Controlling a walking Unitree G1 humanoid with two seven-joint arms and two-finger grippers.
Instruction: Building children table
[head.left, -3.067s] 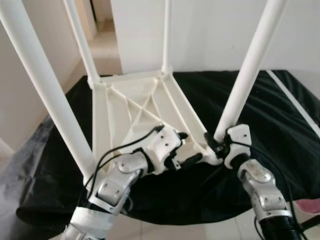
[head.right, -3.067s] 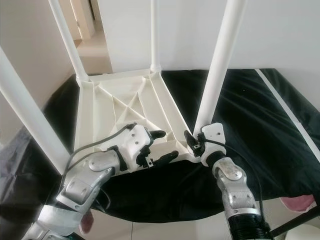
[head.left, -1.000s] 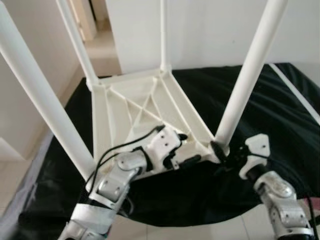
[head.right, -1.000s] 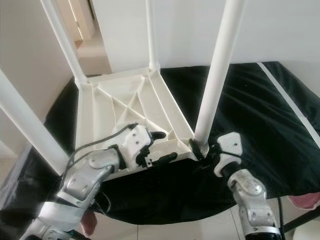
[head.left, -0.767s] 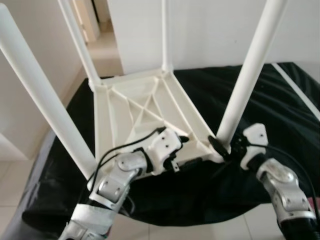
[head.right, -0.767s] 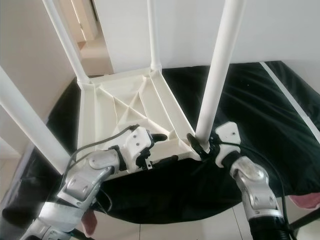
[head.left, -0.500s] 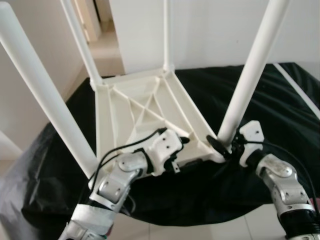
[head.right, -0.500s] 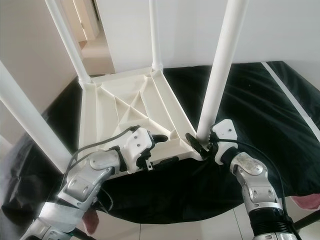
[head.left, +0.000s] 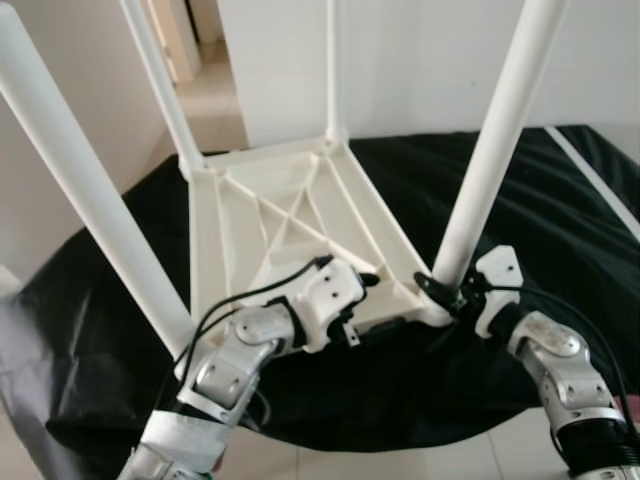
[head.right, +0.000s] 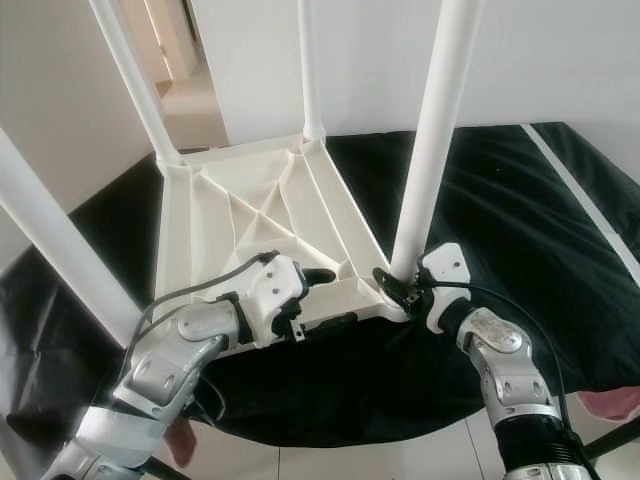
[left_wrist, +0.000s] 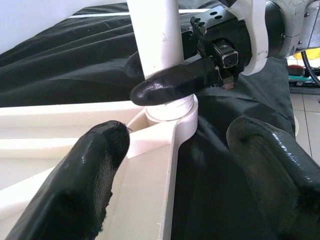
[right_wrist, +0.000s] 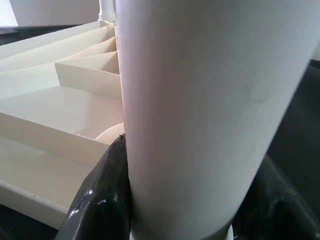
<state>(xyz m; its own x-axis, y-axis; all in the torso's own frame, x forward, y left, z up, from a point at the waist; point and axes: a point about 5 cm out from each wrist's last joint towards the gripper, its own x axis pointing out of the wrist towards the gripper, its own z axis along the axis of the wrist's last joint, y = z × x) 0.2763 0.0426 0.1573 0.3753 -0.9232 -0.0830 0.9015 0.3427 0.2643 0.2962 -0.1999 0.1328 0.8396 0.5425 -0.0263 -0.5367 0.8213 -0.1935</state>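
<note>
Table (head.left: 260, 215), four legs up: right claw (head.left: 447, 291) clenches one, left claw (head.left: 365, 305) apparently released.

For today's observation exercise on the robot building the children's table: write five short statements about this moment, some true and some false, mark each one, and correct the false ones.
1. The white table top lies upside down on a black cloth. True.
2. The right gripper has its jaws around the base of the near right leg. True.
3. Only two legs stand up from the table. False: four legs are fitted, one at each corner.
4. The left gripper holds the near left leg. False: its jaws straddle the table's near edge, close to the right gripper.
5. The cloth is white. False: it is black.
</note>
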